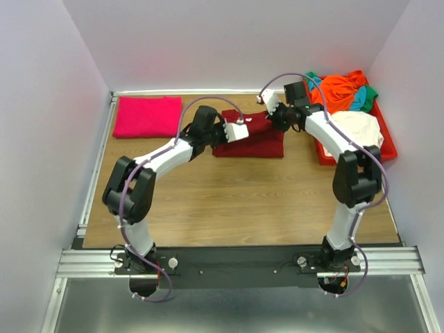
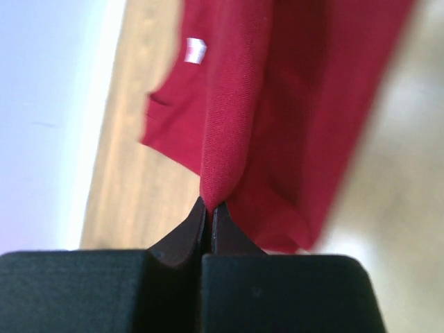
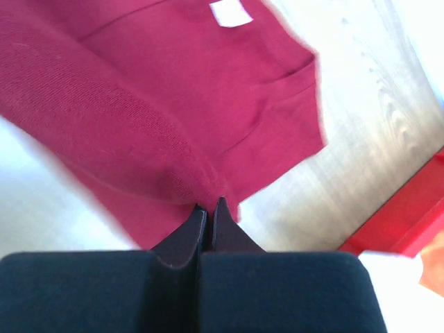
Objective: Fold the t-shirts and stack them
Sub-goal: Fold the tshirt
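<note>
The red shirt (image 1: 258,144) is found far-middle on the surface (image 1: 229,198); folds of it are clenched in the left end effector (image 2: 209,205) and the right end effector (image 3: 209,204); it seems soft, light, floppy; edges are best held.

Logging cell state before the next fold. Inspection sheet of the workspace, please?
surface: wooden table, light brown, flat.
job's things: maroon t-shirt at far centre, partly folded, gripped at two points; pink t-shirt folded flat at far left; orange shirt, cream shirt, green shirt and teal shirt heaped in the red tray at far right.
clutter: nothing seen.
end effectors: left end effector shut on a fold of the maroon t-shirt; right end effector shut on its edge.
cables: purple cables loop along both arms.
surroundings: white walls on three sides; metal rail at the near edge.
</note>
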`<state>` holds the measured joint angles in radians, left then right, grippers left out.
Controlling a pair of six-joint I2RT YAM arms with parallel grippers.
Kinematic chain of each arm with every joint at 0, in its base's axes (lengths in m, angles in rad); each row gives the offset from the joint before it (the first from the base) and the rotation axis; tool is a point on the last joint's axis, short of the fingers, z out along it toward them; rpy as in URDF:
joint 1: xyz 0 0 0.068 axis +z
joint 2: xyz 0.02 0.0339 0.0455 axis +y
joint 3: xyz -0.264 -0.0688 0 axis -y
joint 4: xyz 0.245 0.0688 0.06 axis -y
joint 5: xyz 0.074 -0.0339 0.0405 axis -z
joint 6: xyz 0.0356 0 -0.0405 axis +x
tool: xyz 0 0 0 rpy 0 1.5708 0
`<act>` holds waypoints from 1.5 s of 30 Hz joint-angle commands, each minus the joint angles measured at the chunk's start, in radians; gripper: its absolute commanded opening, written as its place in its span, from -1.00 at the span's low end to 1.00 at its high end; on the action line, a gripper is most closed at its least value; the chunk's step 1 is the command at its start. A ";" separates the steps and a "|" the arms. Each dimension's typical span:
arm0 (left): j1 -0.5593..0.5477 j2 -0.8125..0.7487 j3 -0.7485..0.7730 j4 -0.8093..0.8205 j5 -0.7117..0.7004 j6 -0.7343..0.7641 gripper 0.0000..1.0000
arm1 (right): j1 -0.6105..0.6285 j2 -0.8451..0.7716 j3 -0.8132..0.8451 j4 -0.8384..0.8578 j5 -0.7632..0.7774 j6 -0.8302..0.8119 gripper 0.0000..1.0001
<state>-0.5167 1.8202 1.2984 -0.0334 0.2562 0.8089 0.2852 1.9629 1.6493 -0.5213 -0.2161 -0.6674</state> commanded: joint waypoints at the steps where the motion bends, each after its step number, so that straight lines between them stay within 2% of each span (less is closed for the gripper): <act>1: -0.045 -0.169 -0.134 -0.006 0.117 0.042 -1.00 | 0.000 -0.171 -0.170 -0.061 -0.141 -0.063 -0.99; 4: -0.100 -0.257 -0.255 -0.023 0.132 0.049 -1.00 | 0.000 -0.286 -0.296 -0.150 -0.216 -0.164 -0.99; 8: -0.176 -0.350 -0.342 -0.060 0.127 0.016 -1.00 | 0.002 -0.395 -0.446 -0.299 -0.278 -0.292 -0.99; 13: -0.302 -0.441 -0.447 -0.085 0.149 -0.030 -1.00 | 0.003 -0.577 -0.650 -0.431 -0.272 -0.464 -0.99; 16: -0.350 -0.450 -0.468 -0.109 0.160 -0.062 -1.00 | 0.002 -0.663 -0.736 -0.480 -0.237 -0.498 -0.99; 23: -0.457 -0.443 -0.511 -0.155 0.184 -0.141 -1.00 | 0.003 -0.811 -0.824 -0.587 -0.221 -0.540 -0.99; 29: -0.533 -0.484 -0.504 -0.169 0.157 -0.168 -1.00 | 0.003 -0.880 -0.803 -0.637 -0.200 -0.509 -0.99; 34: -0.505 -0.530 -0.495 -0.123 0.040 -0.038 -1.00 | 0.003 -0.855 -0.706 -0.508 -0.092 -0.394 -0.99; 36: -0.426 -0.518 -0.458 -0.094 0.040 0.004 -1.00 | 0.002 -0.788 -0.633 -0.467 -0.054 -0.345 -0.99; 38: -0.320 -0.469 -0.392 -0.071 0.073 0.045 -1.00 | 0.002 -0.699 -0.582 -0.402 -0.028 -0.307 -0.99; 42: -0.199 -0.322 -0.245 -0.049 0.094 0.105 -1.00 | -0.020 -0.530 -0.471 -0.275 0.050 -0.259 -0.99; 43: -0.183 -0.240 -0.207 -0.051 0.097 0.111 -1.00 | -0.027 -0.497 -0.444 -0.232 0.082 -0.249 -0.99; 45: -0.151 -0.156 -0.076 -0.062 0.095 0.101 -1.00 | -0.064 -0.388 -0.361 -0.201 0.107 -0.224 -0.99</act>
<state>-0.7055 1.5562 1.1053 -0.1139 0.3489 0.8654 0.2703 1.4590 1.1896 -0.8658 -0.2302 -0.9653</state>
